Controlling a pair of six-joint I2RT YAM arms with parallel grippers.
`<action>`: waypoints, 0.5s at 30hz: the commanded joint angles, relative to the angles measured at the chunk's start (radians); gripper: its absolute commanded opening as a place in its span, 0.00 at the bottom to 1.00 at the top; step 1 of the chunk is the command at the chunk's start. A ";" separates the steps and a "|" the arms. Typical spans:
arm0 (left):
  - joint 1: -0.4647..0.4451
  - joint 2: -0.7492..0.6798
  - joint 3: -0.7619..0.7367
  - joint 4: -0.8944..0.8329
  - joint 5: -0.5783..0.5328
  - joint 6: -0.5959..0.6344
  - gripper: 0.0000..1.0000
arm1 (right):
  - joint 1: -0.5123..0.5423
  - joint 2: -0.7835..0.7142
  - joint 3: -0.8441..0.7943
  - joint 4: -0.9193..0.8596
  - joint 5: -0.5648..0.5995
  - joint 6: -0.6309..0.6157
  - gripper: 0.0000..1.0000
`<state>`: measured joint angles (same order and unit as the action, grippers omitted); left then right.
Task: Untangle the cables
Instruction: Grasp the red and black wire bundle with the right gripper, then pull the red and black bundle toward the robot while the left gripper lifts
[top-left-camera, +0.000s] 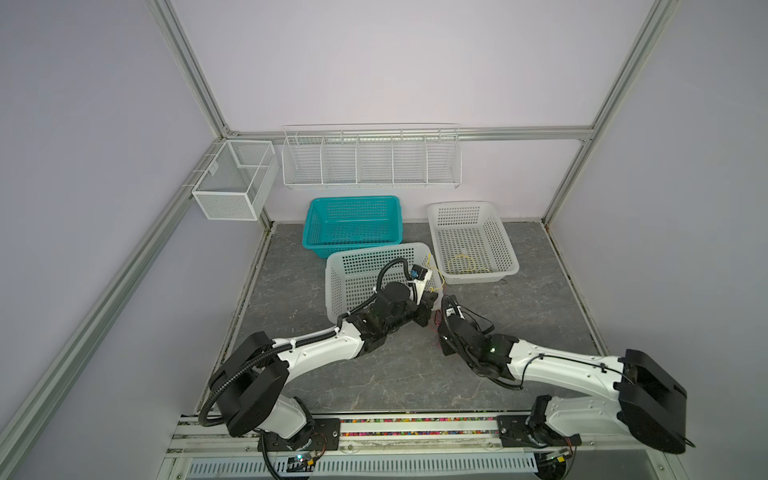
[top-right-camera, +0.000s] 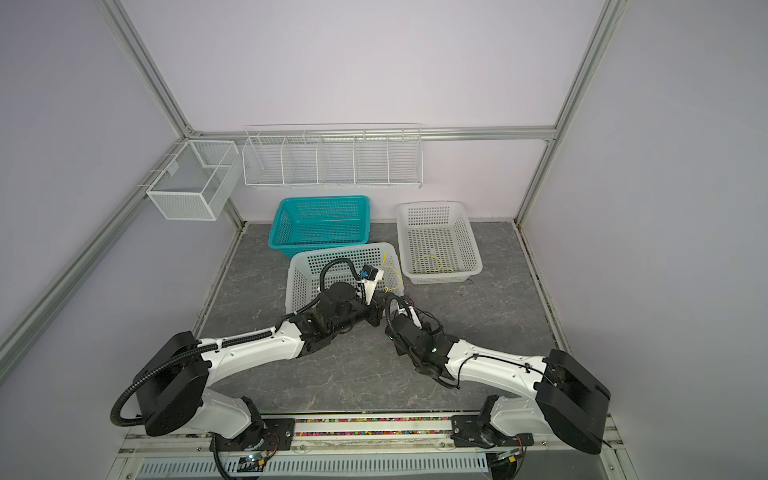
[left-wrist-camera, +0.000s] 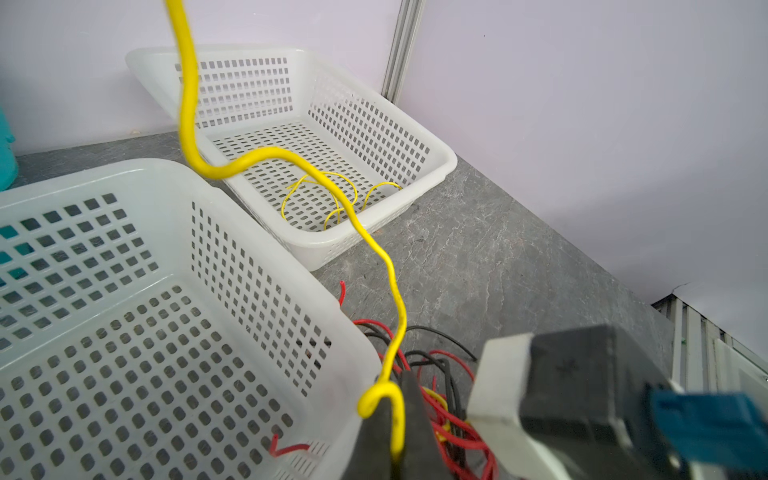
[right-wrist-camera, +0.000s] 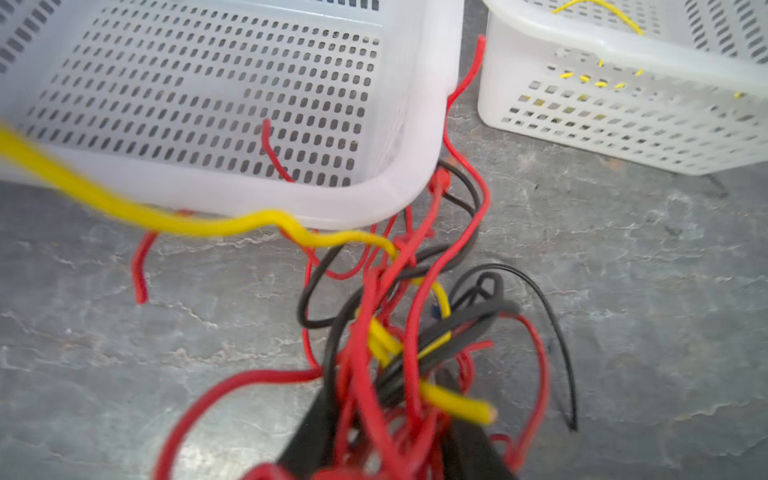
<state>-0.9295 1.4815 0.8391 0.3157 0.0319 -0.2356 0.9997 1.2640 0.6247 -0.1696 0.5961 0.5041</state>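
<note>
The cables are a tangle of red, black and yellow wires (right-wrist-camera: 390, 316) on the grey table, just off the front right corner of the near white basket (right-wrist-camera: 291, 203). My right gripper (right-wrist-camera: 388, 386) is closing on this tangle, with red and black strands bunched between its dark fingers. My left gripper (left-wrist-camera: 397, 415) is shut on a yellow cable (left-wrist-camera: 390, 270). That cable arcs up over the basket corner and runs back into the tangle. It also shows in both top views, as the yellow cable (top-left-camera: 436, 276) (top-right-camera: 392, 274). One red end (right-wrist-camera: 272, 153) pokes into the basket through its wall.
A second white basket (top-left-camera: 511, 266) at the back right holds thin yellow cables (top-left-camera: 461, 264). A teal basket (top-left-camera: 353, 199) stands behind the near white basket (top-left-camera: 345, 266). A wire rack (top-left-camera: 370, 162) and a mesh box (top-left-camera: 232, 183) hang on the walls.
</note>
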 joint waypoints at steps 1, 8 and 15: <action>0.006 -0.021 0.061 -0.049 -0.034 -0.015 0.00 | -0.005 -0.048 -0.052 -0.063 0.058 0.053 0.06; 0.007 -0.063 0.093 -0.084 -0.028 0.006 0.00 | -0.028 -0.133 -0.105 -0.155 0.102 0.146 0.06; 0.010 -0.138 0.106 -0.091 0.015 0.028 0.00 | -0.073 -0.202 -0.141 -0.241 0.135 0.234 0.06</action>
<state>-0.9302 1.4071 0.8997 0.1970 0.0505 -0.2272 0.9558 1.0786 0.5224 -0.2771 0.6636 0.6544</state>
